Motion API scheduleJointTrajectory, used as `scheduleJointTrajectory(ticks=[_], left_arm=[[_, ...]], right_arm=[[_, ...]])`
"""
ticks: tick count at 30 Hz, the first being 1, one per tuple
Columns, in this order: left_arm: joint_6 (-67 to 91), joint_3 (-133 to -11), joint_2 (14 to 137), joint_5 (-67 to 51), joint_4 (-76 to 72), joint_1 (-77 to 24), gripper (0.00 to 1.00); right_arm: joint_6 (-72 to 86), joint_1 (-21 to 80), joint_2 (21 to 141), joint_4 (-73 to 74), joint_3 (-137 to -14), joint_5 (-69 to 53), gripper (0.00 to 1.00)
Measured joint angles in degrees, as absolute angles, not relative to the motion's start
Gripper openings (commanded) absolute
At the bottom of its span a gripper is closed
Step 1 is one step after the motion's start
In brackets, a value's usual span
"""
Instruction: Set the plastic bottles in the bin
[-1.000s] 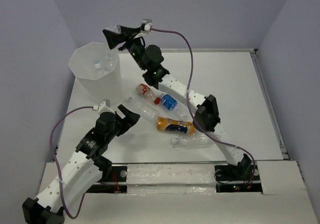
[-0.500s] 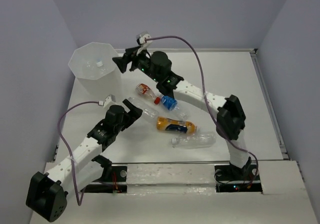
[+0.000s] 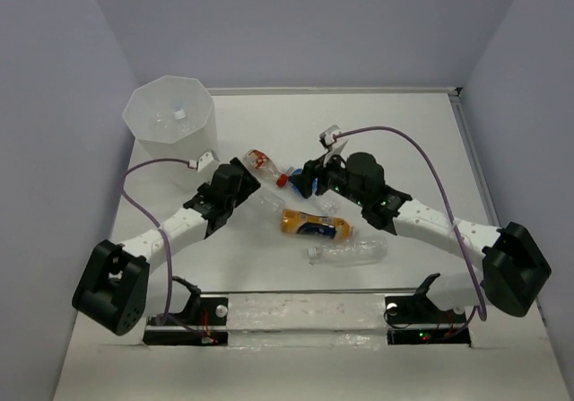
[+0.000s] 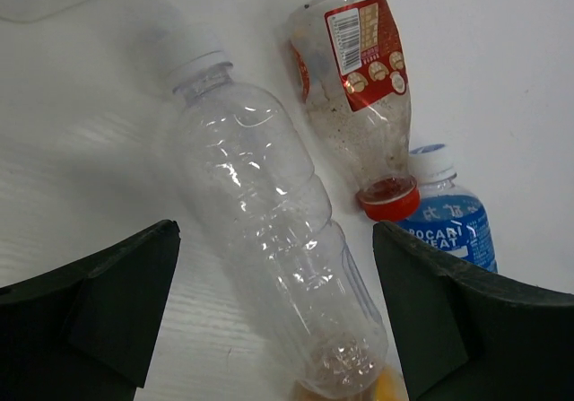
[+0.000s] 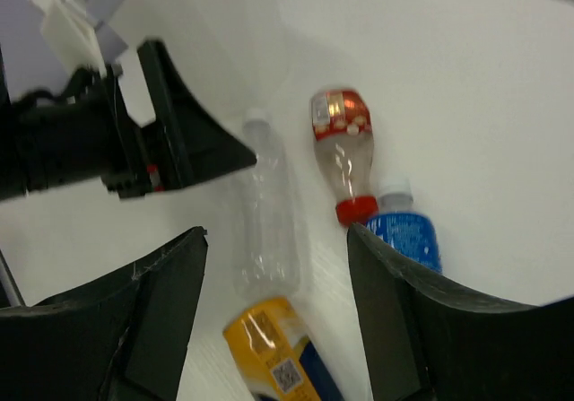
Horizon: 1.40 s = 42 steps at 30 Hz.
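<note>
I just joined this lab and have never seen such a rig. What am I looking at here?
These are two robot arms bolted to the near edge of a white table, each ending in a two-finger gripper. The wide picture looks down from above and behind them. The other two come from a camera on each wrist; the dark wedges at their lower corners are that arm's own fingers. On the table stands a translucent white bin, with a capped bottle apparently inside. Five bottles lie loose: a red-labelled bottle, a blue-labelled bottle, an orange bottle, a clear bottle and a second clear bottle. The left gripper is open with the first clear bottle between its fingers, ungripped. The right gripper is open above the pile, holding nothing.
</note>
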<state>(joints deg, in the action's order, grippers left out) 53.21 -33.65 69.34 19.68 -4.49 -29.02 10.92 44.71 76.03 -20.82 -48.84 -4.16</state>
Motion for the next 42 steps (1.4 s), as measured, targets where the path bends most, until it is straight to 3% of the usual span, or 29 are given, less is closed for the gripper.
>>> scheduleJointTrajectory(ticks=[8,15,17,18,23,27,36,42], left_arm=[[51.92,-39.2,81.08,21.93,-5.91,-27.94,0.94],[51.64,-39.92,85.76,23.53,-7.18,-26.5,0.74],[51.62,-40.36,86.37,23.86,-7.68,-26.48,0.61],[51.55,-40.53,86.65,23.99,-8.03,-26.48,0.56],[51.29,-40.56,86.48,24.03,-8.29,-26.5,0.46],[50.52,-40.42,84.47,23.09,-6.44,-26.5,0.43],[47.92,-40.47,65.45,20.49,-3.33,-26.52,0.42],[43.92,-48.9,56.42,21.54,-0.51,-26.52,0.41]], right_arm=[[11.86,44.71,75.79,-15.66,-44.1,-7.29,0.7],[12.25,44.71,76.29,-15.66,-44.1,-9.72,0.72],[12.34,44.71,76.49,-15.64,-44.07,-9.78,0.74],[12.38,44.71,76.51,-15.64,-44.07,-9.8,0.76],[11.97,44.66,76.51,-14.96,-44.12,-8.78,0.88],[9.89,42.94,78.85,-9.85,-47.81,-5.8,0.91],[3.25,36.91,93.41,4.36,-64.9,-5.48,0.92],[-0.91,37.17,99.94,12.29,-70.78,-7.64,0.93]])
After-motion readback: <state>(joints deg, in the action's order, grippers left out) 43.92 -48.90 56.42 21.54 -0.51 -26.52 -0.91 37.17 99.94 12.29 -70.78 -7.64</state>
